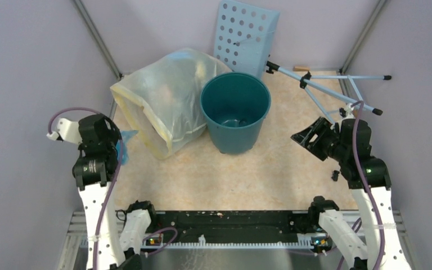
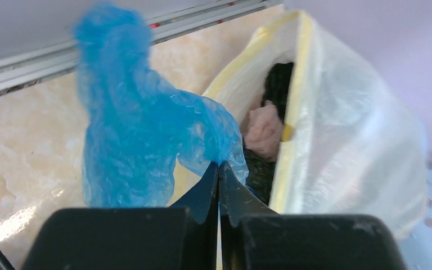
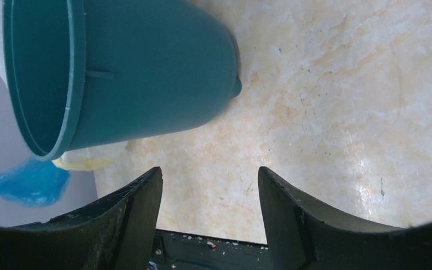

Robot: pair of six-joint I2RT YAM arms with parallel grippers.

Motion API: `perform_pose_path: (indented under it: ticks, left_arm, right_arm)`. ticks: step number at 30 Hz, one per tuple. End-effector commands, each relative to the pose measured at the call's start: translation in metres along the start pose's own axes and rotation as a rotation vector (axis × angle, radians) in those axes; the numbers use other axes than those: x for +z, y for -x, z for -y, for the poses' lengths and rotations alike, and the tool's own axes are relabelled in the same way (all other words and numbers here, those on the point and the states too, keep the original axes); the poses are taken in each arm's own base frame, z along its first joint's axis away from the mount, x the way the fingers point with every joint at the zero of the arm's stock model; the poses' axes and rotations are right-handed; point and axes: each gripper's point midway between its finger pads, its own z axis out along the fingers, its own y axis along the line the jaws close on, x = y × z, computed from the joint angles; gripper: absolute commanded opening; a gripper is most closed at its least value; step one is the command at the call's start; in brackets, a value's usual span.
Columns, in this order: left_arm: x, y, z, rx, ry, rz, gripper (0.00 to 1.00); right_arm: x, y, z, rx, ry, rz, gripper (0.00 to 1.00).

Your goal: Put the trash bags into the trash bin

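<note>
From the top view, the left gripper (image 1: 118, 147) was at the left side of the surface (image 1: 230, 174). A bit of the blue trash bag (image 1: 127, 139) peeked out beside it. The trash bin (image 1: 239, 135) stood up straight in the middle, off to that gripper's right. The big whitish bag (image 1: 169, 101) lay between them, right against the bin. The right gripper (image 1: 309, 138) was near the bin's other side.

The left wrist view showed what the top view hid. The left gripper (image 2: 218, 169) was pressed together, pinching a corner of the blue trash bag (image 2: 129, 140). The bag was bunched long, pointing away from the gripper. No bin showed here.

In the right wrist view, the right gripper (image 3: 209, 171) was spread wide and held nothing. The trash bin (image 3: 146, 73) was just ahead, with the blue trash bag (image 3: 28, 183) past its rim.
</note>
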Motion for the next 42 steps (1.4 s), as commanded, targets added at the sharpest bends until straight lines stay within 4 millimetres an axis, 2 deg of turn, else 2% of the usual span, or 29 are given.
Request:
perform_pose_path:
  ticks: [1, 4, 6, 9, 12, 15, 18, 21, 27, 32, 38, 42]
  left_arm:
    - [-0.05, 0.027, 0.015, 0.048, -0.156, 0.046, 0.0]
    - [-0.083, 0.032, 0.034, 0.06, -0.315, 0.029, 0.0]
    - [-0.115, 0.034, 0.063, 0.123, -0.528, 0.015, 0.0]
    - [-0.157, 0.024, 0.101, 0.157, -0.821, -0.049, 0.0]
    - [-0.185, 0.014, 0.13, 0.164, -1.0, -0.172, 0.0]
    - [-0.22, 0.027, 0.158, 0.122, -1.201, -0.17, 0.0]
    - [-0.238, 0.033, 0.179, 0.082, -1.333, -0.223, 0.0]
    - [-0.242, 0.024, 0.195, 0.113, -1.404, -0.352, 0.0]
    - [-0.23, 0.014, 0.204, 0.122, -1.401, -0.453, 0.0]
    - [-0.217, 0.002, 0.199, 0.118, -1.359, -0.497, 0.0]
    - [-0.209, -0.012, 0.189, 0.123, -1.315, -0.568, 0.0]
    - [-0.201, -0.025, 0.184, 0.122, -1.289, -0.653, 0.0]
  right_arm:
    - [0.0, 0.017, -0.019, -0.059, 0.021, 0.027, 0.61]
    - [0.005, 0.03, -0.022, -0.076, 0.009, 0.059, 0.61]
    - [0.008, 0.041, -0.029, -0.068, 0.015, 0.087, 0.6]
    - [0.018, 0.046, -0.051, -0.058, 0.104, 0.07, 0.59]
    - [0.029, 0.046, -0.067, -0.06, 0.161, 0.052, 0.61]
    - [0.034, 0.048, -0.082, -0.072, 0.205, 0.049, 0.62]
    - [0.037, 0.053, -0.092, -0.085, 0.224, 0.064, 0.62]
    - [0.04, 0.062, -0.104, -0.115, 0.239, 0.093, 0.65]
    - [0.058, 0.079, -0.124, -0.213, 0.181, 0.138, 0.66]
    - [0.086, 0.085, -0.122, -0.333, 0.015, 0.136, 0.66]
    - [0.119, 0.084, -0.12, -0.378, -0.046, 0.112, 0.52]
    - [0.132, 0.087, -0.124, -0.41, -0.063, 0.097, 0.51]
